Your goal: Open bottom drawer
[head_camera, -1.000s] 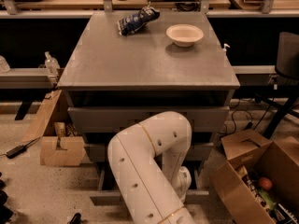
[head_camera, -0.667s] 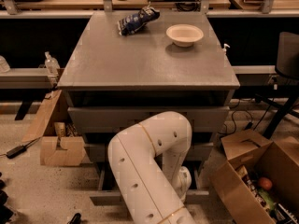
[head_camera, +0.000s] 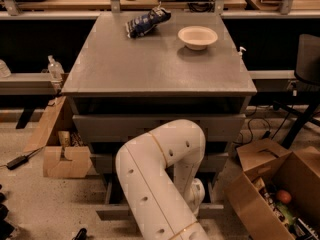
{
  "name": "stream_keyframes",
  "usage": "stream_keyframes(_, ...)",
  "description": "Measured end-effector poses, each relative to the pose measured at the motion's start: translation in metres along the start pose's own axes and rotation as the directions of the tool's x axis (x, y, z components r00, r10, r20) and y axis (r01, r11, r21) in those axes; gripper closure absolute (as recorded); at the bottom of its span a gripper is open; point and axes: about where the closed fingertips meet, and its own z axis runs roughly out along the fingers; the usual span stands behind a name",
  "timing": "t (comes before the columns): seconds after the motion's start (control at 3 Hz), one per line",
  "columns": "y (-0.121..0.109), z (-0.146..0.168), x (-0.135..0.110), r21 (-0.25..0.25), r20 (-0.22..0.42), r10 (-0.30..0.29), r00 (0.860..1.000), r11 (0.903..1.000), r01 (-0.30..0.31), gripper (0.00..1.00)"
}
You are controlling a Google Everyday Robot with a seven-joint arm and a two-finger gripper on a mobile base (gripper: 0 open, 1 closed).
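The grey cabinet (head_camera: 160, 69) has three drawers stacked in its front. The bottom drawer (head_camera: 114, 213) has a slim front panel that stands out from the cabinet, close to the floor. My white arm (head_camera: 155, 169) bends down in front of the drawers and covers the drawer's middle, so its knob is hidden. My gripper (head_camera: 198, 199) sits low at the end of the arm, right by the bottom drawer's front, largely covered by the wrist.
A white bowl (head_camera: 198, 36) and a blue snack bag (head_camera: 146, 22) lie on the cabinet top. Open cardboard boxes stand on the floor at the left (head_camera: 65, 159) and right (head_camera: 280, 189). A dark chair (head_camera: 306, 69) is at the far right.
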Motion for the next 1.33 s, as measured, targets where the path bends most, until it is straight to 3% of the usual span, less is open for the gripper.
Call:
stream_keyframes(1.0,0.0001,0.0,0.0,0.0,0.0,0.0,1.0,1.0,0.0,0.11)
stream_keyframes(1.33,0.0002,0.0001,0.0001,0.0,0.0,0.0,1.0,1.0,0.0,0.0)
